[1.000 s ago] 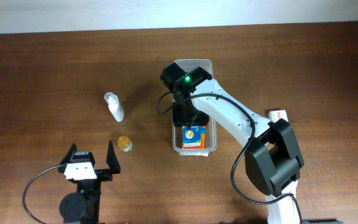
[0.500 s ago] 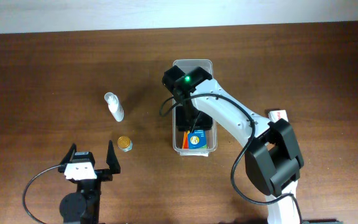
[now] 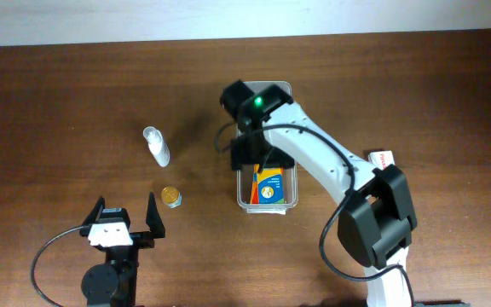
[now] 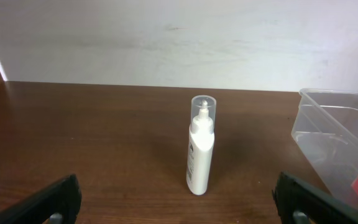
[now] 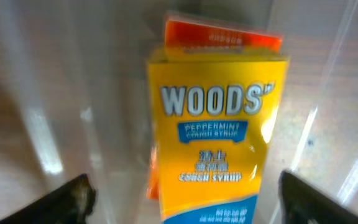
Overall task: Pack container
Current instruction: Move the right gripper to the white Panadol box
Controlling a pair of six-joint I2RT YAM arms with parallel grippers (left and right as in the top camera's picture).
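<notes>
The clear plastic container (image 3: pixel 267 210) stands at the table's middle, and its wall shows in the left wrist view (image 4: pixel 334 124) and the right wrist view (image 5: pixel 42 93). A yellow WOODS cough syrup box (image 3: pixel 268 186) lies flat inside it (image 5: pixel 216 124), on top of an orange box (image 5: pixel 222 36). My right gripper (image 3: pixel 252 158) hangs over the container, open, its jaws either side of the yellow box (image 5: pixel 194 199) without touching it. My left gripper (image 3: pixel 126 217) is open and empty near the front left (image 4: pixel 178 199).
A white bottle with a clear cap (image 3: pixel 156 147) stands left of the container, ahead of my left gripper (image 4: pixel 201 146). A small gold round tin (image 3: pixel 170 197) sits nearer the front. A white and red packet (image 3: pixel 382 159) lies to the right, behind my right arm.
The yellow box, tilted under my right gripper half a second ago, now lies flat in the container. My right gripper has opened and risen a little. Left arm unmoved.
</notes>
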